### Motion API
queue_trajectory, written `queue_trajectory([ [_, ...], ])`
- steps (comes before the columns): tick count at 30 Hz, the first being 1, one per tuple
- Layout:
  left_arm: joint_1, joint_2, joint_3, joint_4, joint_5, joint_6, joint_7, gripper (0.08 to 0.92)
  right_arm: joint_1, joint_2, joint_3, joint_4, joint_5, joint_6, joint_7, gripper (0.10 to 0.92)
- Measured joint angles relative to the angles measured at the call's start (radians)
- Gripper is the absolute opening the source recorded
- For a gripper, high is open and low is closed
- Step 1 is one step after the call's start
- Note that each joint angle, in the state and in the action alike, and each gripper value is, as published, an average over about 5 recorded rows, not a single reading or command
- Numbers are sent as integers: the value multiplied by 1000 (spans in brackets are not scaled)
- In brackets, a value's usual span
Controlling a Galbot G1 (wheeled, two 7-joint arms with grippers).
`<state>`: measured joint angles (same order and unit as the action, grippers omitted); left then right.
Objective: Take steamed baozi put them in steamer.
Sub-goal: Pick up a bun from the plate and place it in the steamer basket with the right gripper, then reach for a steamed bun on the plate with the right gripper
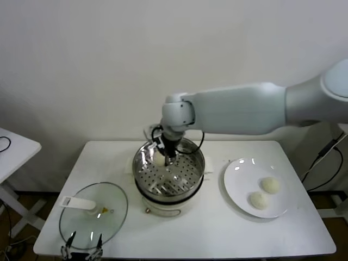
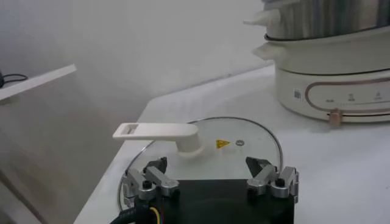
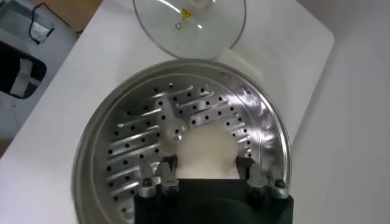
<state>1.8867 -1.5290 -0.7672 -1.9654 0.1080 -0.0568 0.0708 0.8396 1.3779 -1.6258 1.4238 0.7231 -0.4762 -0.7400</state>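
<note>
Reaching down into the steamer [image 1: 169,175], the right gripper [image 3: 206,176] pinches a baozi [image 3: 206,152] just above the perforated floor, prob. to set it down w/o rolling. Two baozi [image 1: 265,192] wait on the plate [image 1: 239,175]; left gripper [image 2: 210,178] idles spread over the glass lid [image 2: 244,137] at the worktop [image 1: 217,228] edge.

cream baozi [image 3: 204,152], perforated (steel) steamer [image 3: 256,115]

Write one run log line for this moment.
right gripper: shut on bun, inside steamer | left gripper: open, parked by glass lid | plate: two buns
</note>
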Motion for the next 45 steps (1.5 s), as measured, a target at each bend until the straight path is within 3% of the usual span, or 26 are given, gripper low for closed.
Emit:
queue_trajectory([
  [21,-4,11,-1,10,-1,-7,-2,823,-163,128,20,-152,-84,-28,45,641],
  [24,-4,11,-1,10,-1,-7,-2,823,-174,135,20,-160,-91,-28,49,660],
  [32,-3,10,0,7,0,-7,-2,823,-181,130,25,-157,-99,-22,53,815],
  [45,0,10,-4,-2,1,-5,0,823,-10,-15,-35,-42,-20,45,-21,823],
])
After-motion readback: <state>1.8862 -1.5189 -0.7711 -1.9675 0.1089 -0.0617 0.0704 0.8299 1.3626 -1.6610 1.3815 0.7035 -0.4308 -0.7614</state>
